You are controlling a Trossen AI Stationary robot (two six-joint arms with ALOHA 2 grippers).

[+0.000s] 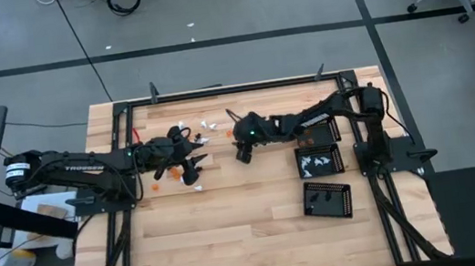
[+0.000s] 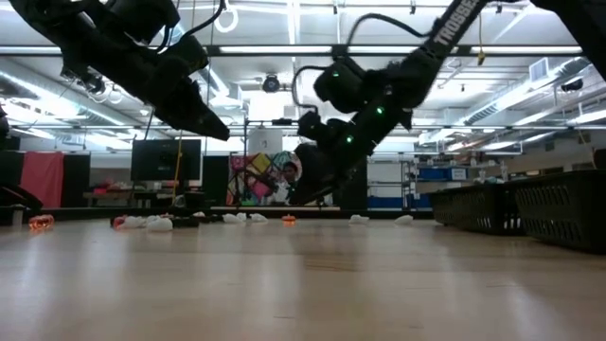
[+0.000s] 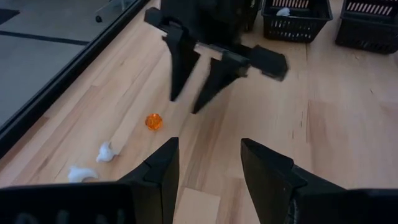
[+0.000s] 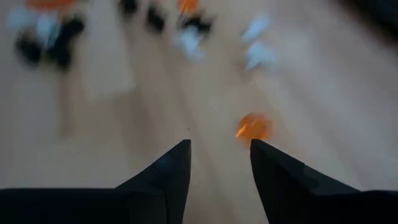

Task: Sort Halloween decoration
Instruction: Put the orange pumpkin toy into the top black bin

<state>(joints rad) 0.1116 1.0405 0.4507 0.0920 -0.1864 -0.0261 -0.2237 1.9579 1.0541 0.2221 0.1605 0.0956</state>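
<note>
Near the table's far middle we see the right gripper (image 1: 242,153) hanging above the wood, jaws spread and empty, an orange piece (image 4: 252,127) just beyond its fingertips. Facing it, the left gripper (image 1: 194,168) hangs with jaws spread, empty. Halloween decoration pieces (image 1: 204,124) lie scattered between and behind them; some white ones sit in a black tray (image 1: 337,160).

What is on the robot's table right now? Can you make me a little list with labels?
table: wooden top
left gripper: open, empty, above the table near the scattered pieces
right gripper: open, empty, over an orange piece
orange piece: lying on the wood by the right gripper
scattered pieces: white, orange and black, mid-table toward the far edge
black trays: on the right side, white bits in one
</note>
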